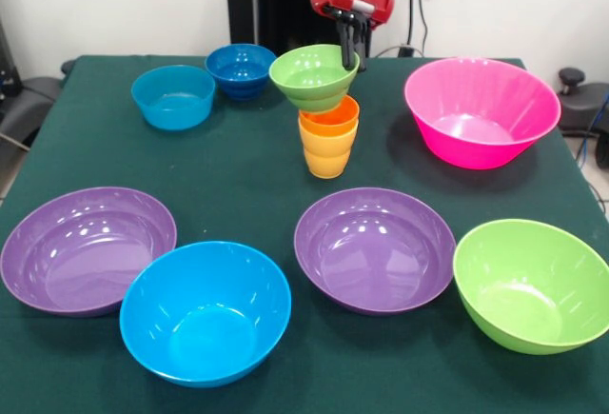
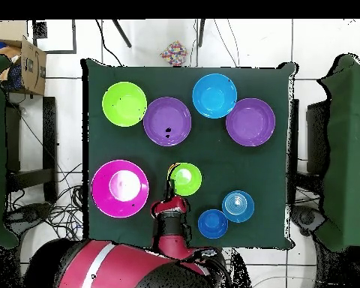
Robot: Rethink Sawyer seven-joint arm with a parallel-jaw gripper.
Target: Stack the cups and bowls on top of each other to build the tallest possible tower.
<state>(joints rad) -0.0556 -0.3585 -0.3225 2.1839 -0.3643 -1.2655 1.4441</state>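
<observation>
Above the nested orange cups (image 1: 328,138), the claw (image 1: 354,50) is pinching the small green bowl (image 1: 312,76) by its thin rim; light, glossy, probably slippery.

A robotics lab or test room. A red arm (image 2: 130,274) stands at a counter (image 2: 213,161) draped in dark green cloth, on a pale tiled floor (image 2: 307,45) strewn with loose cables (image 2: 52,214). White walls (image 1: 114,5), a cardboard box (image 2: 25,64) at one side and more cloth-covered furniture (image 2: 348,150) alongside point to a workspace, not a home.
</observation>
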